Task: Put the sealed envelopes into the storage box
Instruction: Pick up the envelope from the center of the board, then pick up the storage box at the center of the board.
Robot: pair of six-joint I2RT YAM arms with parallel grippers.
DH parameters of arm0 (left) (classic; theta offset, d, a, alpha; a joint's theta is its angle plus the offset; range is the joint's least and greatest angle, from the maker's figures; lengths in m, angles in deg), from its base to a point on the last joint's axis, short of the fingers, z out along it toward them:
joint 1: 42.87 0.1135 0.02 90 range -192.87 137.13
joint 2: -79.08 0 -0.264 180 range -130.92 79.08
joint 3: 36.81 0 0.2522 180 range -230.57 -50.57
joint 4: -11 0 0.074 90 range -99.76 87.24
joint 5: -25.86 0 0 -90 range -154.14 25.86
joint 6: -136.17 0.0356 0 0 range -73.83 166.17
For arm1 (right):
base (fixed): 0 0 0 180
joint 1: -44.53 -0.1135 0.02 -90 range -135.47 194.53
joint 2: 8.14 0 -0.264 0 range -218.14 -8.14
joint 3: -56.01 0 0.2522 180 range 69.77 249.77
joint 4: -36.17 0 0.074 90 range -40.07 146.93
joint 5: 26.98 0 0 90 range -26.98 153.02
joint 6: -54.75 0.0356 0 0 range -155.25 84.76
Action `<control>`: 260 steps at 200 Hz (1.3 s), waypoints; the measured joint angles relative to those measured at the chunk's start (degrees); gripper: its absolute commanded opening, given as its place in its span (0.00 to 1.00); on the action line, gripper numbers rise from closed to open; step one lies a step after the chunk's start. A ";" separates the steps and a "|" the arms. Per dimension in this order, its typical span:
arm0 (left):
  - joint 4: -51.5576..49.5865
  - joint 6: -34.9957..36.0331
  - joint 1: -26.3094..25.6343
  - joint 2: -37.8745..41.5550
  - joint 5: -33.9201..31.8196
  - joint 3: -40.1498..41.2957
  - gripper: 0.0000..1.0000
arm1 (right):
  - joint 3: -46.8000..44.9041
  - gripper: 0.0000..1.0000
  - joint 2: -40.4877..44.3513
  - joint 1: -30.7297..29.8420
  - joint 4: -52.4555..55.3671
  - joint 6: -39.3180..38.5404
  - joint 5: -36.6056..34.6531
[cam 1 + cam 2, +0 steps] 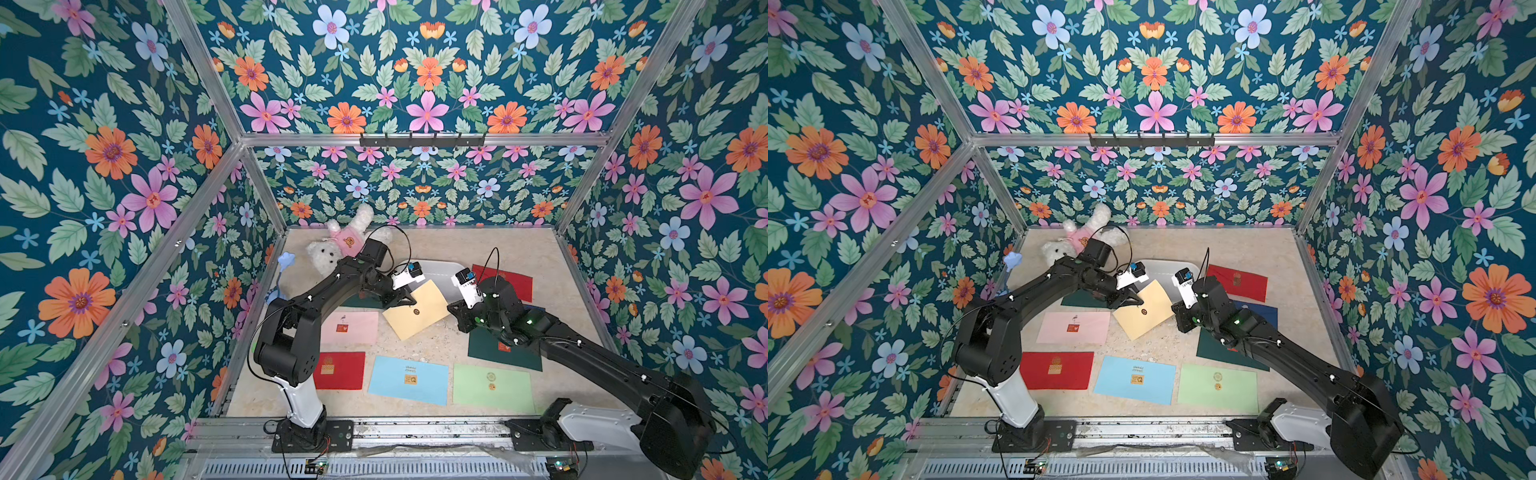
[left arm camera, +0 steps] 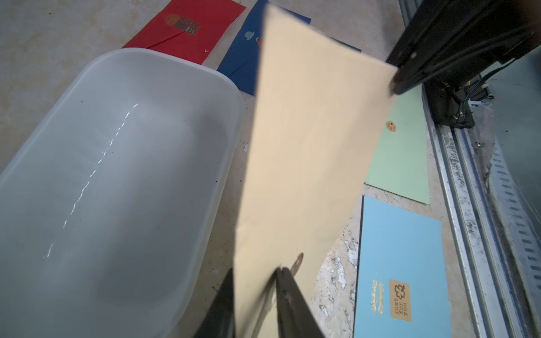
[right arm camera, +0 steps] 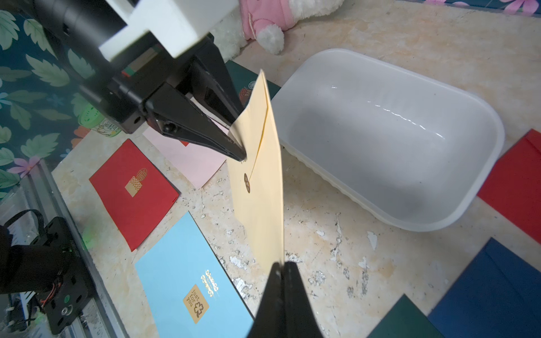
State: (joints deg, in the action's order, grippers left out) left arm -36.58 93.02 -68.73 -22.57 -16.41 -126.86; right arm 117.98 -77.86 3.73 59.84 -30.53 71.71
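Nipped narrow on the yellow envelope (image 1: 417,313) with the left claw (image 3: 241,153), fingers biting one edge close to the round sticker. Pinched at the far corner with the right claw (image 3: 282,267), closed flat on the paper. Held clear of the bench (image 1: 498,245), tilted up on edge, over its middle, just beside the white box (image 1: 442,270) that sits toward the back edge. Flat along the front edge: red envelope (image 1: 338,370), light blue envelope (image 1: 409,380), light green envelope (image 1: 492,382); pink envelope (image 1: 351,328) just behind the red
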 measured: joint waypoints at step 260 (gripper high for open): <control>-3.04 -16.90 0.46 11.65 -12.26 -7.41 0.00 | 15.98 0.49 -31.36 17.70 0.26 13.60 -5.40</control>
State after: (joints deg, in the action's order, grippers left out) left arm -39.62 76.12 -68.27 -10.92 -28.68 -134.27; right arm 133.96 -109.22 21.44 60.10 -16.94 66.31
